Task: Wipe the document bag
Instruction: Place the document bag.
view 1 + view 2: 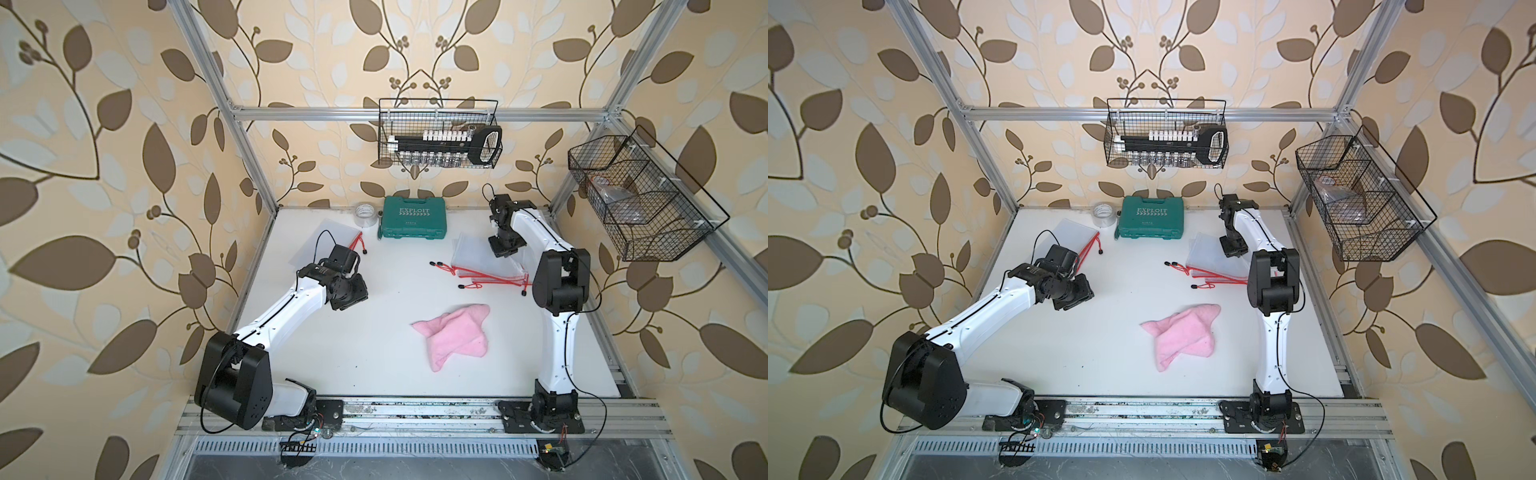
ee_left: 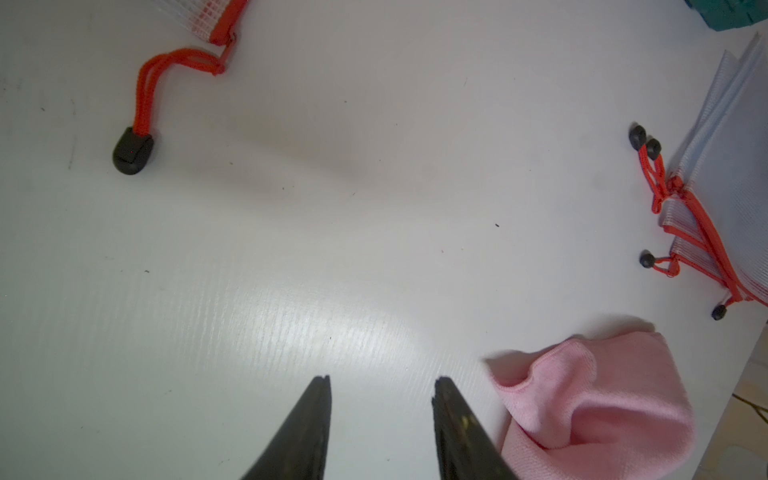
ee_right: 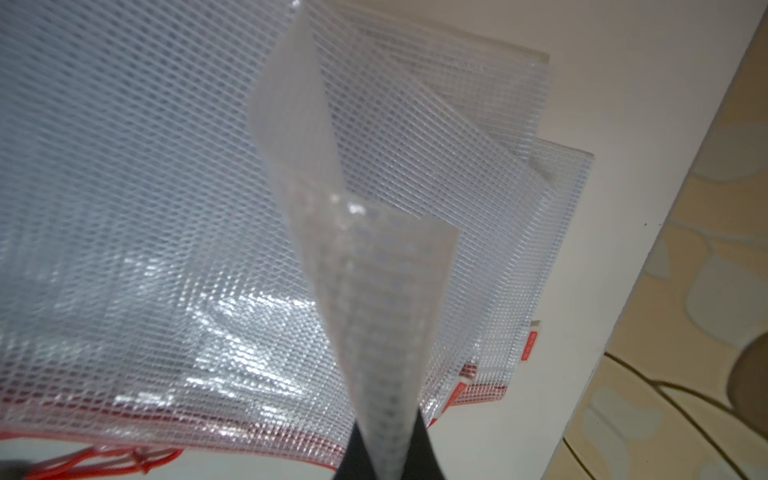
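Cloth (image 1: 453, 336) one | bag pulls (image 2: 132, 150) five | left tool (image 2: 383, 379) released | right tool (image 3: 386, 461) grasping bag (image 3: 365, 291)

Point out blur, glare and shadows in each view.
Right wrist view: the bag in the right gripper is out of focus; glare on the stack beneath. Left wrist view: a sheen on the table ahead of the left gripper. Both top views: even light, sharp, faint shadows.
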Robot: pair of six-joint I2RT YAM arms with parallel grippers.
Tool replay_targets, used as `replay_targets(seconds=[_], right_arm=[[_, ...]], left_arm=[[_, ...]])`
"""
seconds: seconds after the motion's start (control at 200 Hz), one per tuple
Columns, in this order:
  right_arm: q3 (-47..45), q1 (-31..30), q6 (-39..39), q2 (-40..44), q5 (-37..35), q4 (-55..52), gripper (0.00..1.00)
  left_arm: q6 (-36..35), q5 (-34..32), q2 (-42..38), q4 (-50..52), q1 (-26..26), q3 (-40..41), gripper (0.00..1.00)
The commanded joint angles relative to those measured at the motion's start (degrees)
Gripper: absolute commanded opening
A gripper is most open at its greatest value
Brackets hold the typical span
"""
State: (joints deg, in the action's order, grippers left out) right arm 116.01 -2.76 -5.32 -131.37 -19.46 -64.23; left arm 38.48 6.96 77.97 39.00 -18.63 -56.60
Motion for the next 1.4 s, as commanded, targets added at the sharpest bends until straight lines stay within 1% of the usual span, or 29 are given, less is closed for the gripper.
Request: replay_targets(seconds=[0.0, 0.08, 0.13, 0.15, 0.17, 0.19, 0.235, 0.255, 0.28, 0.31, 0.325, 0.345, 0.36, 0.39, 0.41, 0.52, 0.64, 0.68, 0.73, 0.825, 0.865, 0.92, 0.935, 1.015, 1.105, 1.11, 1.2, 1.285, 1.395], right_arm=[[3.5, -0.1, -3.2, -2.1, -2.2, 1.5, 0.00], [4.4, -0.1, -4.1, -3.1, -2.6, 2.0, 0.00], [3.7, -0.1, -4.7, -2.9, -2.0, 3.2, 0.10], [3.5, -0.1, -4.7, -2.8, -1.8, 3.5, 0.16], [3.4, -0.1, -4.7, -2.8, -1.7, 3.7, 0.25], [3.3, -0.1, -4.6, -2.8, -1.9, 3.9, 0.37], [3.3, -0.1, -4.3, -2.9, -2.3, 4.0, 0.68], [3.3, -0.1, -4.2, -3.0, -2.7, 4.0, 0.77], [3.3, -0.2, -4.0, -2.9, -3.3, 4.0, 0.82], [3.3, -0.2, -3.6, -2.8, -3.9, 4.0, 0.84], [3.4, -0.2, -3.4, -2.7, -4.3, 4.0, 0.88], [3.3, -0.2, -3.2, -2.5, -4.7, 4.2, 0.89], [3.3, -0.2, -3.0, -2.3, -5.0, 4.3, 0.92], [3.3, -0.2, -2.6, -2.0, -5.3, 4.4, 0.94], [3.5, -0.2, -2.2, -1.6, -5.6, 4.5, 0.98], [3.2, -1.0, -0.3, 1.2, -6.6, 5.6, 0.98], [3.0, -4.4, 3.3, 5.1, -2.8, 6.2, 0.98], [2.9, -6.0, 5.2, 6.5, 0.2, 5.9, 0.98], [1.7, -8.0, 8.2, 8.6, 6.5, 5.7, 0.98], [-5.2, -12.8, 12.9, 13.7, 16.2, 8.7, 0.98], [-8.7, -15.4, 13.1, 15.8, 17.8, 10.8, 0.98], [-11.6, -19.0, 13.3, 17.5, 17.3, 12.0, 0.98], [-12.1, -19.8, 13.3, 17.8, 17.6, 12.1, 0.98], [-13.5, -22.5, 12.9, 18.5, 18.0, 11.0, 0.98], [-14.4, -22.7, 13.6, 19.5, 20.3, 10.9, 0.98], [-14.5, -22.7, 13.6, 19.6, 20.6, 10.9, 0.98], [-15.7, -22.7, 14.0, 20.5, 24.3, 12.1, 0.98], [-16.3, -22.7, 14.2, 20.2, 24.9, 12.1, 0.98], [-16.0, -22.7, 13.4, 19.2, 24.9, 11.1, 0.98]], left_arm=[[-0.8, -0.8, 0.4, 1.3, 1.1, -2.1, 0.43], [-0.8, -0.8, 0.6, 1.4, 1.5, -2.3, 0.43], [-0.7, -0.9, 0.7, 1.3, 1.6, -2.3, 0.43], [-0.7, -0.9, 0.7, 1.2, 1.8, -2.3, 0.43], [-0.6, -0.9, 0.9, 1.2, 1.8, -2.3, 0.43], [-0.6, -0.9, 1.0, 1.1, 2.0, -2.3, 0.43], [-0.6, -0.9, 1.2, 1.0, 2.2, -2.4, 0.43], [-0.5, -0.8, 1.2, 0.9, 2.3, -2.4, 0.43], [-0.5, -0.7, 1.4, 0.9, 2.4, -2.4, 0.43], [-0.5, -0.6, 1.5, 0.8, 2.5, -2.5, 0.43], [-0.6, -0.7, 1.6, 0.7, 2.6, -2.6, 0.43], [-0.6, -0.6, 1.6, 0.7, 2.7, -2.6, 0.43], [-0.7, -0.6, 1.6, 0.7, 2.8, -2.6, 0.43], [-0.8, -0.7, 1.7, 0.7, 3.0, -2.7, 0.43], [-0.8, -0.7, 1.8, 0.7, 3.3, -2.8, 0.43], [-0.4, 0.8, 1.6, 0.3, 6.2, -2.1, 0.44], [1.9, 4.1, 0.4, -1.4, 13.5, 0.3, 0.45], [2.6, 5.1, 0.2, -2.1, 16.2, 1.1, 0.46], [3.8, 7.3, 0.2, -3.5, 19.8, 1.9, 0.50], [6.5, 10.3, 1.5, -6.6, 25.8, 2.8, 0.51], [7.3, 10.3, 2.7, -7.7, 27.2, 2.4, 0.52], [8.2, 10.5, 4.2, -10.2, 28.3, 1.6, 0.52], [8.5, 10.9, 5.9, -11.1, 28.5, 1.4, 0.52], [10.1, 12.6, 10.2, -15.2, 29.4, -0.2, 0.51], [10.1, 11.9, 14.4, -18.2, 30.0, -2.6, 0.51], [11.0, 11.9, 14.7, -18.3, 30.0, -2.7, 0.51], [11.5, 11.2, 19.6, -17.9, 30.3, -6.6, 0.50], [11.8, 12.0, 23.3, -18.8, 30.3, -8.9, 0.50], [13.0, 11.9, 25.8, -20.9, 30.3, -9.8, 0.50]])
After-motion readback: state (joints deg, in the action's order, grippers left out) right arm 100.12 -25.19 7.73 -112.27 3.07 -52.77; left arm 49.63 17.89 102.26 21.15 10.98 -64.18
